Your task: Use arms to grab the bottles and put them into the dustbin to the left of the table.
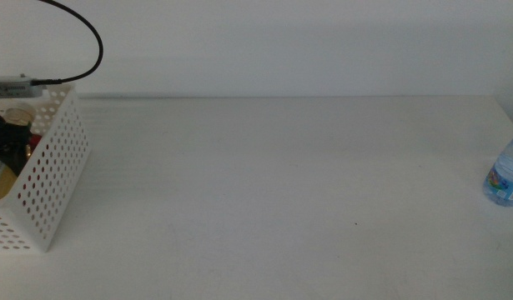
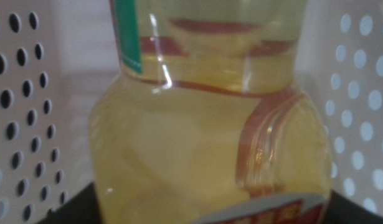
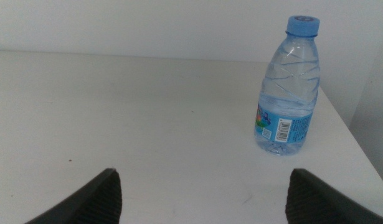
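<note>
1. The dustbin (image 1: 47, 179), a white basket with round holes in its sides, stood at the far left of the tabletop (image 1: 273, 192), partly cut off by the left edge of the middle view.
2. The left gripper (image 1: 4, 133) showed in the middle view only as a dark shape inside the dustbin, beside a spot of red that could not be made out.
3. In the left wrist view the yellow-liquid bottle (image 2: 203, 137) filled almost the whole picture, with its red-and-white label at the lower edge and a green band higher up.
4. Perforated walls of the dustbin showed on both sides of that bottle, so it was inside the basket.
5. The left gripper's dark jaws appeared only as slivers at either side of the bottle's base; whether they clamped it or had let go could not be told.
6. The small water bottle (image 3: 288, 87) with a blue cap stood upright on the tabletop at its right edge, well apart from the dustbin.
7. The right gripper (image 3: 200, 196) hovered low over the tabletop with its two jaws spread wide and nothing between them, the water bottle ahead of it and untouched.
8. A black cable (image 1: 85, 37) curved above the dustbin's far rim.
</note>
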Tool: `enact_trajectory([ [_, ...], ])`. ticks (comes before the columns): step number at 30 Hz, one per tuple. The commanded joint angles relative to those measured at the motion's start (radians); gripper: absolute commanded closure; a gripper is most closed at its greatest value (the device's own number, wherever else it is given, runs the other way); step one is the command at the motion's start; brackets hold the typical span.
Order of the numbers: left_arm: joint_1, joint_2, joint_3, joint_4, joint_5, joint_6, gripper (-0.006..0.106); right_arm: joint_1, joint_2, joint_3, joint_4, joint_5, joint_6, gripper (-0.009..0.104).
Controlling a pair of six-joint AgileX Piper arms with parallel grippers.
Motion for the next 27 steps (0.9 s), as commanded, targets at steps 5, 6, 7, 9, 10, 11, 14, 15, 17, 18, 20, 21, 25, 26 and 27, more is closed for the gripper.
enact_trajectory([
  [5,-0.003,-0.06,-0.037,-0.05,0.023,-0.01,0.01,-0.005,-0.027,-0.009,-0.009,-0.071,-0.012,0.016],
  [6,-0.003,-0.062,-0.047,-0.05,0.032,-0.016,0.01,-0.005,-0.027,-0.009,-0.009,-0.071,-0.012,0.016],
  [7,-0.003,-0.067,-0.058,-0.051,0.04,-0.027,0.01,-0.005,-0.027,-0.009,-0.009,-0.071,-0.012,0.016],
  [9,-0.003,-0.084,-0.081,-0.051,0.051,-0.053,0.01,-0.005,-0.027,-0.009,-0.009,-0.071,-0.012,0.016],
  [10,-0.003,-0.097,-0.092,-0.052,0.056,-0.066,0.01,-0.005,-0.027,-0.009,-0.009,-0.071,-0.012,0.016],
  [11,-0.003,-0.113,-0.1,-0.052,0.059,-0.076,0.01,-0.005,-0.027,-0.009,-0.009,-0.071,-0.012,0.016],
  [14,-0.004,-0.169,-0.107,-0.062,0.059,-0.095,0.01,-0.005,-0.027,-0.009,-0.009,-0.071,-0.012,0.016],
  [15,-0.005,-0.19,-0.107,-0.072,0.057,-0.104,0.01,-0.005,-0.027,-0.009,-0.009,-0.071,-0.012,0.016],
  [17,-0.015,-0.227,-0.107,-0.089,0.062,-0.112,0.01,-0.005,-0.027,-0.009,-0.009,-0.071,-0.012,0.016],
  [18,-0.025,-0.245,-0.107,-0.101,0.069,-0.112,0.01,-0.005,-0.027,-0.009,-0.009,-0.071,-0.012,0.016],
  [20,-0.054,-0.281,-0.107,-0.121,0.07,-0.113,0.01,-0.005,-0.027,-0.009,-0.009,-0.071,-0.012,0.016],
  [21,-0.068,-0.3,-0.107,-0.124,0.053,-0.12,0.01,-0.005,-0.027,-0.009,-0.009,-0.071,-0.012,0.016],
  [25,-0.131,-0.368,-0.107,-0.139,0.021,-0.131,0.01,-0.005,-0.027,-0.009,-0.009,-0.071,-0.012,0.016],
  [26,-0.144,-0.381,-0.107,-0.144,0.013,-0.131,0.01,-0.005,-0.027,-0.009,-0.009,-0.071,-0.012,0.016],
  [27,-0.16,-0.397,-0.107,-0.148,0.007,-0.131,0.01,-0.005,-0.027,-0.009,-0.009,-0.071,-0.012,0.016],
])
